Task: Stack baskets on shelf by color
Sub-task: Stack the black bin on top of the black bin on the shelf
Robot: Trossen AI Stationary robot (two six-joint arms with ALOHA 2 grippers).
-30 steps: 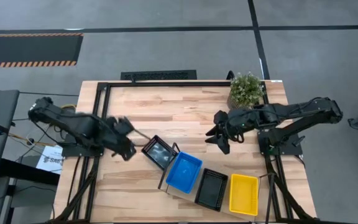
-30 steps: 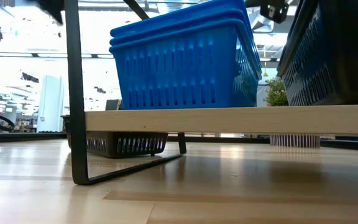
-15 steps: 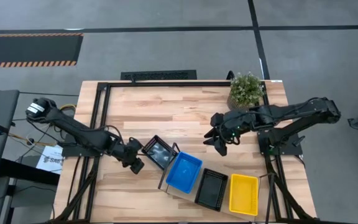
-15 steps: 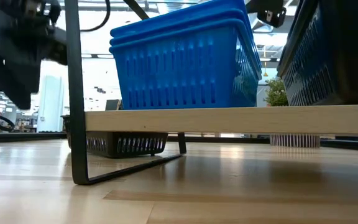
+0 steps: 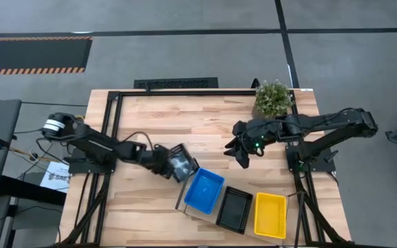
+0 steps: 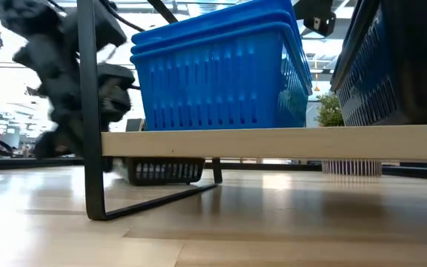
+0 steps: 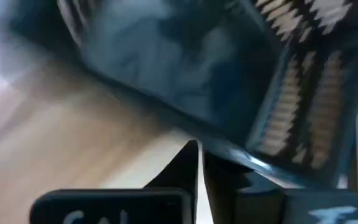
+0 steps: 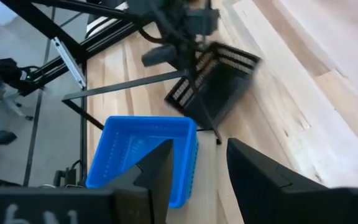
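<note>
A loose black basket (image 5: pixel 187 164) stands on its bottom on the table, just beyond the left end of the shelf (image 6: pixel 273 142). It also shows under the board in the low view (image 6: pixel 165 172). My left gripper (image 5: pixel 173 165) is shut and lies against the basket's left side. On the shelf stand a blue stack (image 5: pixel 204 191), a black stack (image 5: pixel 234 209) and a yellow stack (image 5: pixel 270 215). My right gripper (image 5: pixel 243 157) hangs open over the table right of the middle, with nothing between its fingers. My left gripper meets the black basket's rim (image 7: pixel 229 155) near a corner with its shut fingertips (image 7: pixel 191 163). The rim runs across the tips and not between them. The fingers come slanting down from the table's left. The basket stays on the table.
A potted green plant (image 5: pixel 273 100) stands at the far right corner. The shelf's thin black end frame (image 6: pixel 87 111) rises close to the loose basket. Bare wood (image 5: pixel 171 120) lies across the table's far half and near left.
My left gripper has swung from the table's left toward the black basket, come down and shut. The basket has slid and turned a little toward the right, nearer the shelf's end.
</note>
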